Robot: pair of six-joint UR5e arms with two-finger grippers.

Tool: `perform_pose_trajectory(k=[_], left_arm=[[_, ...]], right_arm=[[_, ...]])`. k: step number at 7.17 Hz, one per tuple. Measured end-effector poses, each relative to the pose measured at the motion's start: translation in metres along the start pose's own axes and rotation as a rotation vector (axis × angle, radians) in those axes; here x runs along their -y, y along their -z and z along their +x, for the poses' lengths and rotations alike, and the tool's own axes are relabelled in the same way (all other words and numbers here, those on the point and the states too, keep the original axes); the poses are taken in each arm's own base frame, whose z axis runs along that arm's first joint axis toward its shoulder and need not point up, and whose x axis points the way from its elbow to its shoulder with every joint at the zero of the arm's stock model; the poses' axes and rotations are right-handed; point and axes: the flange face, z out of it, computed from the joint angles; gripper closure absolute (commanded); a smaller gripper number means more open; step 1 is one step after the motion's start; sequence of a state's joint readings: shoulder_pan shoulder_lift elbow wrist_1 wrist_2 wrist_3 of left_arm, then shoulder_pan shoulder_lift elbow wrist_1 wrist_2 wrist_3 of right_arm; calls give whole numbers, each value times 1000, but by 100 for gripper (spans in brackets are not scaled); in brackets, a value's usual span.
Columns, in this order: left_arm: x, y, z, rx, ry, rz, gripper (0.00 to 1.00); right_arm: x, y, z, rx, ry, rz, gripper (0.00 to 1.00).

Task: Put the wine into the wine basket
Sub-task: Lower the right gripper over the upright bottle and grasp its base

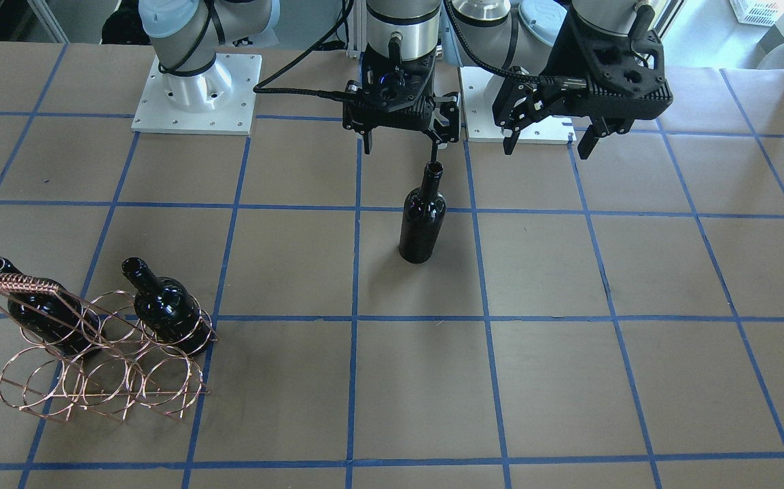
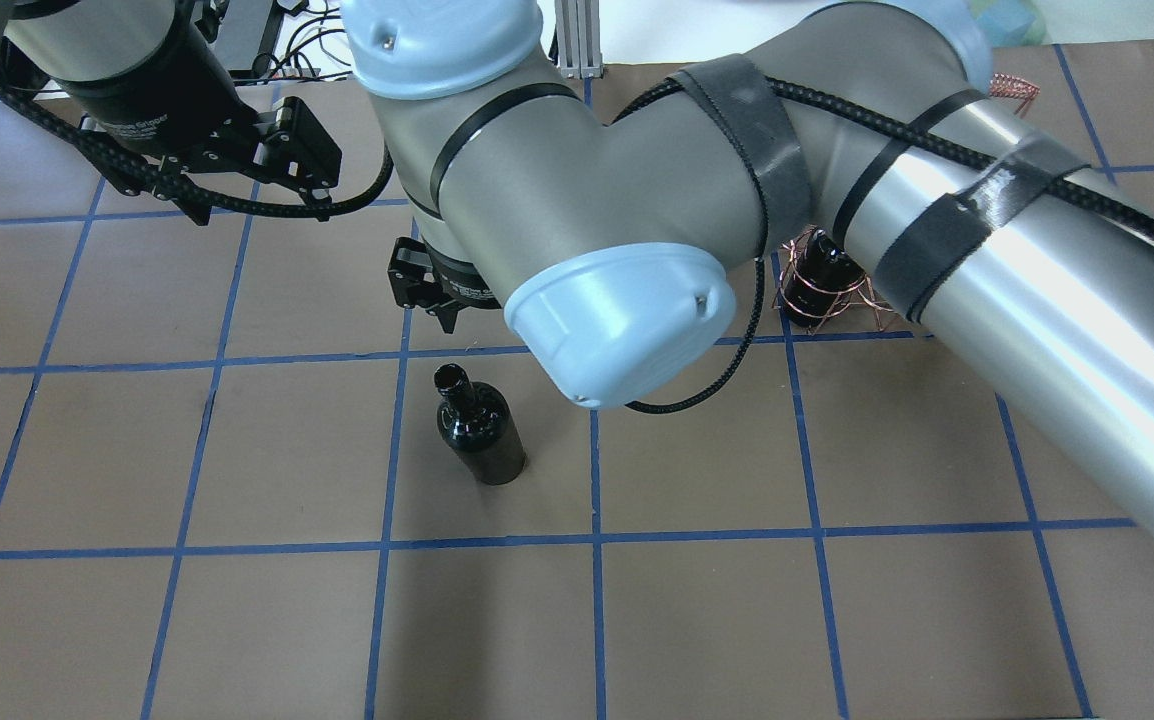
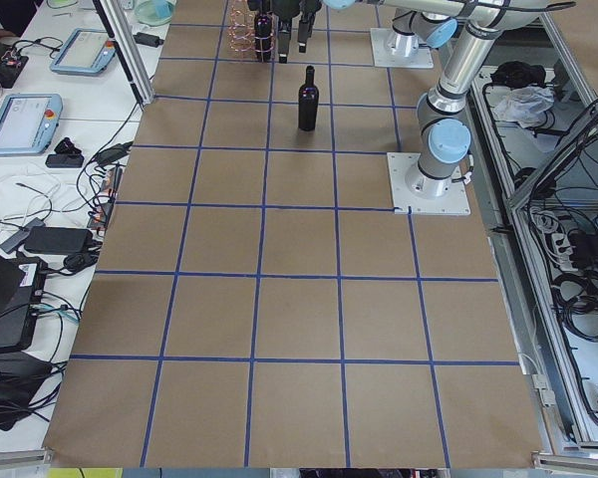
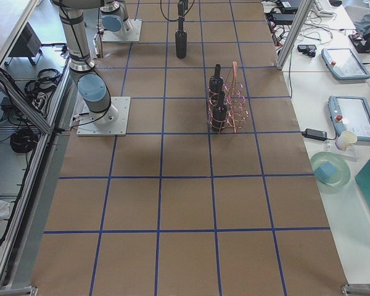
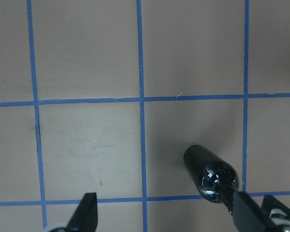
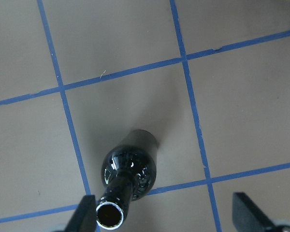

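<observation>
One upright wine under right fingers, well apart from wine basket

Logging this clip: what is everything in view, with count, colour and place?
standing wine bottle: 1, near-black, upright mid-table.
racked wine bottles: 2, near-black, held in the basket's rings, necks sticking out.
wine basket: 1, copper wire, on the table towards the robot's right.
table: 1, brown with a blue tape grid.
control tablets: 2, blue-edged, on the side bench beyond the basket.
right hand: 1, black, open, just above the standing bottle's mouth.
left hand: 1, black, open, empty, raised beside the right one.
</observation>
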State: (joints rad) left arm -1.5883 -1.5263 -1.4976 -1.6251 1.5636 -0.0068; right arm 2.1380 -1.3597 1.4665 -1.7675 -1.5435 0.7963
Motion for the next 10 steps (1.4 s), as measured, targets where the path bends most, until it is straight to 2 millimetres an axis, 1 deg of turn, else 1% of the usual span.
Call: perform_pose_trajectory(k=[2, 4, 5, 6, 7, 8, 9, 10], left_arm=[[-1, 5, -16, 54, 13, 3, 0], [1, 7, -40, 65, 17, -2, 0], [2, 9, -55, 70, 7, -4, 0], [2, 10, -71, 73, -5, -9, 0], [2, 11, -86, 74, -11, -15, 0], [2, 11, -95, 74, -7, -22, 0], [1, 11, -100, 72, -3, -27, 0], [1, 10, -101, 69, -2, -30, 0]], right_arm=[[-1, -16, -10, -6, -3, -12, 1], [-4, -26, -17, 0, -6, -41, 2], [-7, -30, -19, 6, -5, -58, 8], [-11, -35, -23, 4, 2, -70, 9], [-16, -43, -28, -2, 3, -80, 17], [-20, -52, -34, -13, -1, -87, 22], [-23, -59, -38, -22, -1, -86, 26], [-24, -62, -39, -29, 1, -85, 37]])
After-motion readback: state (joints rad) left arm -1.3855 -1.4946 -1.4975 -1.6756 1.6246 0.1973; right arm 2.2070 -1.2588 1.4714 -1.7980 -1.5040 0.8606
